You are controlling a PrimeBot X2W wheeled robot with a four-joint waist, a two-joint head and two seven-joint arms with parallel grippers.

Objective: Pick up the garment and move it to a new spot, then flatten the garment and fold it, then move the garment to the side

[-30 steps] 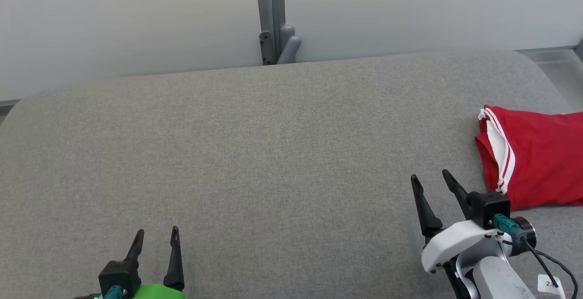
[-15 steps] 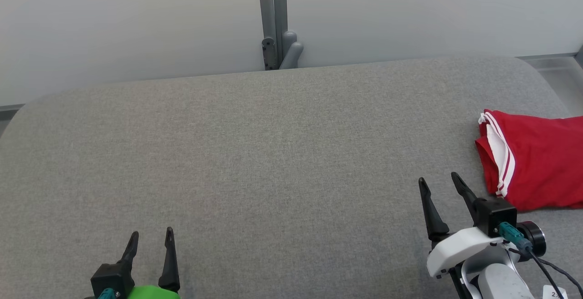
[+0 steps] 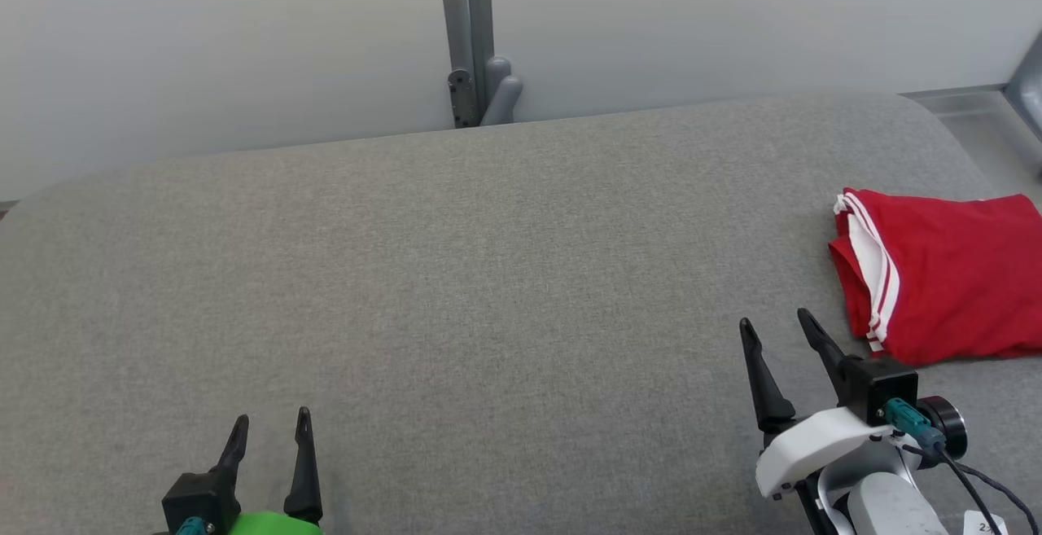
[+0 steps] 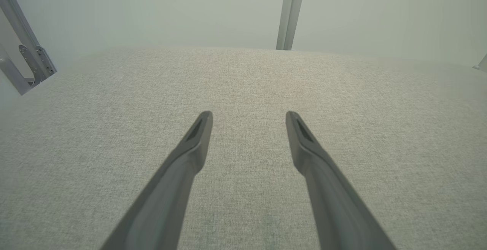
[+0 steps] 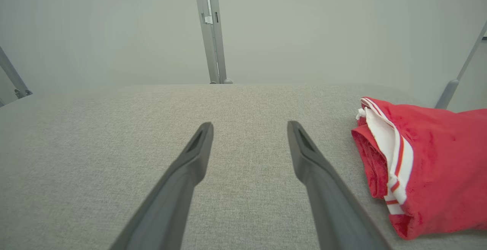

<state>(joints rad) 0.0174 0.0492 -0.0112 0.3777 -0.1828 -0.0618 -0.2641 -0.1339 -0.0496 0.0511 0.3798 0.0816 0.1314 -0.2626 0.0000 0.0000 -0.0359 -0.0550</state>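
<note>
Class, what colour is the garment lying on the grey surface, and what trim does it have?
Red garment with white striped trim; right wrist view shows it best.

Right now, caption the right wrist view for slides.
Open right claw, clear of the folded red garment on the grey surface.

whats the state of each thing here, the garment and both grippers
red garment: folded into a compact bundle, lying at the right end of the grey surface, not held
left gripper: open, holding nothing, over bare grey surface
right gripper: open, holding nothing, beside the red garment and apart from it
</note>
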